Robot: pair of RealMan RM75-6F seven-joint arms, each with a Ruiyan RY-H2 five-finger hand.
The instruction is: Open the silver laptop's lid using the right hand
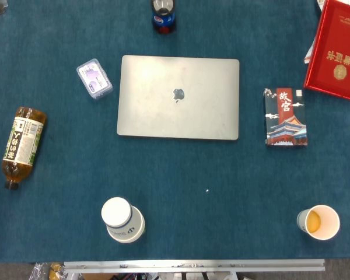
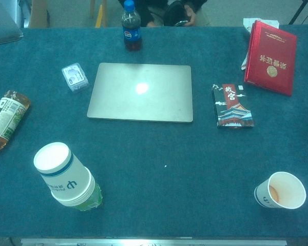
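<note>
A silver laptop [image 1: 178, 97] lies flat with its lid closed in the middle of the blue table; the chest view shows the same laptop [image 2: 140, 92] with a glare spot on the lid. Neither of my hands appears in the head view or the chest view.
A cola bottle [image 2: 130, 26] stands behind the laptop. Left of it lie a small clear box [image 1: 94, 79] and a tea bottle [image 1: 22, 144] on its side. A dark card box [image 1: 284, 117] and red book [image 1: 338, 49] lie right. Stacked paper cups [image 2: 65, 177] and a single cup [image 2: 281, 190] stand near the front edge.
</note>
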